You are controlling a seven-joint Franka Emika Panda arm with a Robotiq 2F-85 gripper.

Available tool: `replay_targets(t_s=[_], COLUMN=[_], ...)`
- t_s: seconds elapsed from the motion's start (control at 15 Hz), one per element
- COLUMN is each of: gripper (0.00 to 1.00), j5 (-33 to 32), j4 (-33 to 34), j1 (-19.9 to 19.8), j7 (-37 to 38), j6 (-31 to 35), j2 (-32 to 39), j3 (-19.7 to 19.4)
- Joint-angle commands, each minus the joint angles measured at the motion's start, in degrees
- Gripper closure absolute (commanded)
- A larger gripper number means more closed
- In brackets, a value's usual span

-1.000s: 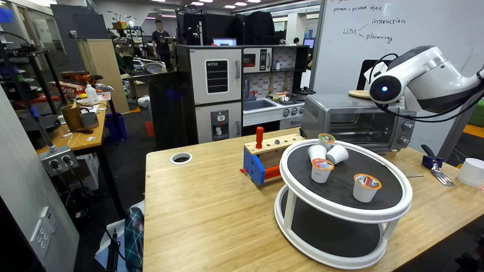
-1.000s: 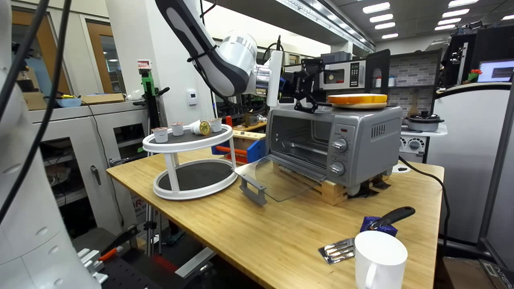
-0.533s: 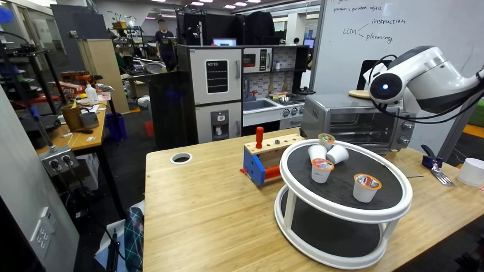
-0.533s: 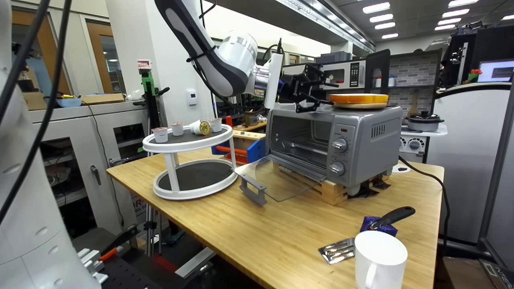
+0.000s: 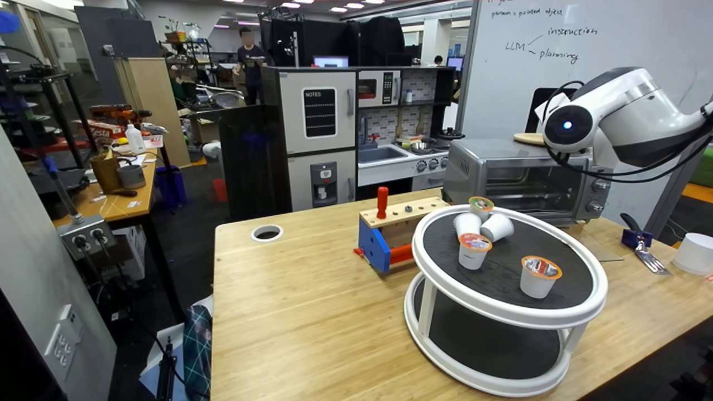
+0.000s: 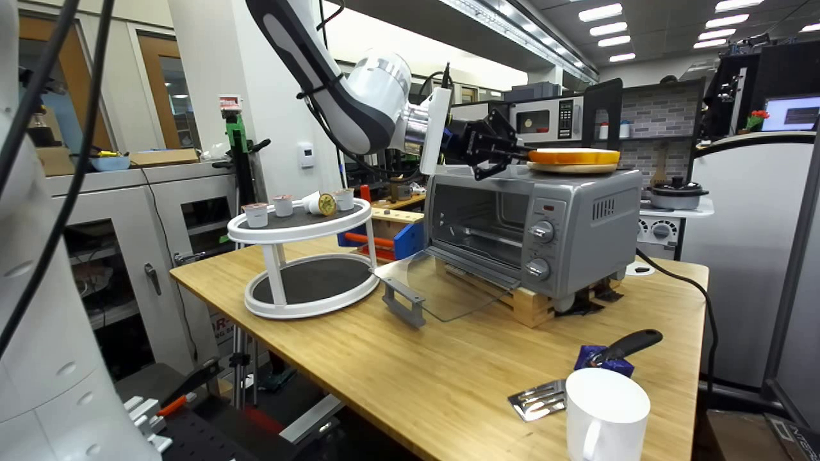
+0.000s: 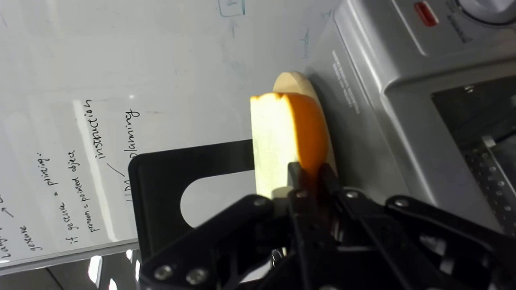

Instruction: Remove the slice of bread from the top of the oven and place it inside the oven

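The slice of bread (image 6: 576,157) lies on a round, pale wooden board (image 6: 570,169) on top of the oven (image 6: 599,224). In an exterior view the arm (image 5: 618,108) hides slice and jaws alike; only one end of the board shows. The jaws are clenched on the slice's nearer end: in the wrist view one dark fingertip (image 7: 295,175) overlaps the edge of its pale face and the other sits by the board. Both are blurred, and their contact beneath is hard to make out.

Glare bleaches the face of all texture; the crust is smooth, bright orange and rounded, faintly scalloped at the far end. The slice lies flat, pale side up, its long axis level and pointing away from the jaws, though its full outline is foreshortened.

The oven, grey metal, stands on wooden blocks (image 6: 533,308) near the far edge of the grained wooden counter (image 5: 312,289). Its clear glass door (image 6: 461,288) is tilted down; a white two-tier stand (image 5: 535,319) covers part of the oven's lower front in an exterior view.
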Motion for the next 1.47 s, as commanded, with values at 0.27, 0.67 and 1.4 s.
replay_targets(t_s=[0.27,0.67,1.4], gripper=[0.98,0.98,0.98], j5=[0.4,-1.2,-2.4], j4=[0.1,-3.3,-23.9], j1=[-0.5,0.0,3.5], j7=[-1.6,-1.1,-2.4], j6=[0.0,-1.1,1.4], j2=[-0.9,-6.2,-29.2], j3=[0.3,0.4,0.8])
